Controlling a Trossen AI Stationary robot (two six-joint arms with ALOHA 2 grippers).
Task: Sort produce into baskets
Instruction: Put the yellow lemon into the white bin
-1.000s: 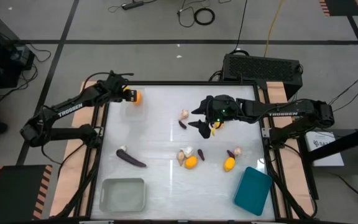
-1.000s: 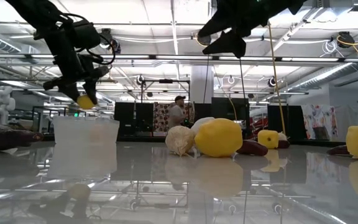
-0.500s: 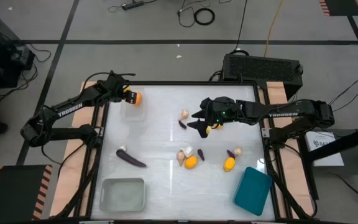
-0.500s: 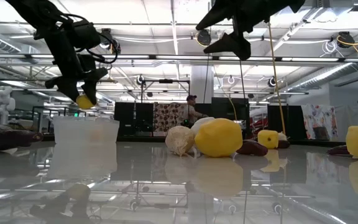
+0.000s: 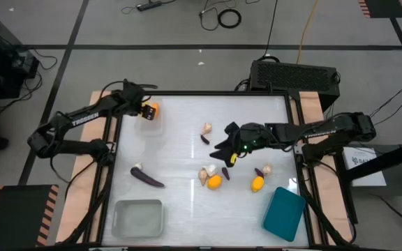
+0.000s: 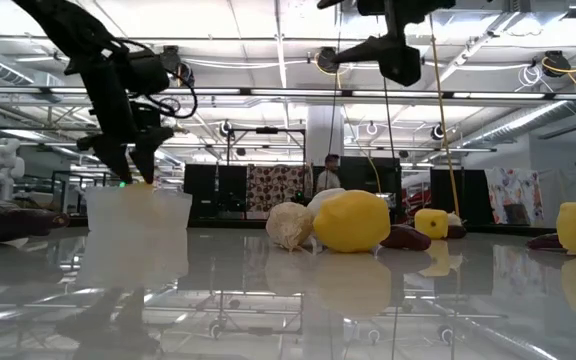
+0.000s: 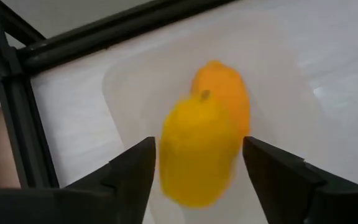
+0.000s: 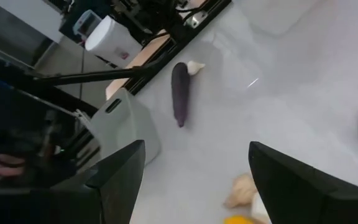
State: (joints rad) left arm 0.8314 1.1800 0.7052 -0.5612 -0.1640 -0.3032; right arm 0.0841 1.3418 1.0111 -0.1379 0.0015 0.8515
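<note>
My left gripper (image 5: 146, 111) is open over the small clear tray (image 5: 151, 120) at the table's far left. A yellow fruit (image 7: 197, 152), blurred, shows between its fingers without touching them, above an orange fruit (image 7: 225, 93) in the tray. My right gripper (image 5: 229, 150) is open and empty above the middle right of the table. Below and near it lie bulbs (image 5: 203, 176), an orange fruit (image 5: 215, 182), a yellow fruit (image 5: 257, 183) and small eggplants (image 5: 225, 172). A long eggplant (image 5: 147, 177) lies on the table at the left.
A greyish tray (image 5: 138, 217) stands at the near left and a teal tray (image 5: 283, 213) at the near right. A bulb (image 5: 206, 128) and a tiny eggplant (image 5: 204, 139) lie toward the far edge. The black frame rails (image 7: 104, 34) border the table.
My left gripper has come down a little over the clear tray and let go of the yellow fruit, which no longer hangs below its fingers in the low view. My right gripper has gone toward the table's near edge, staying open.
</note>
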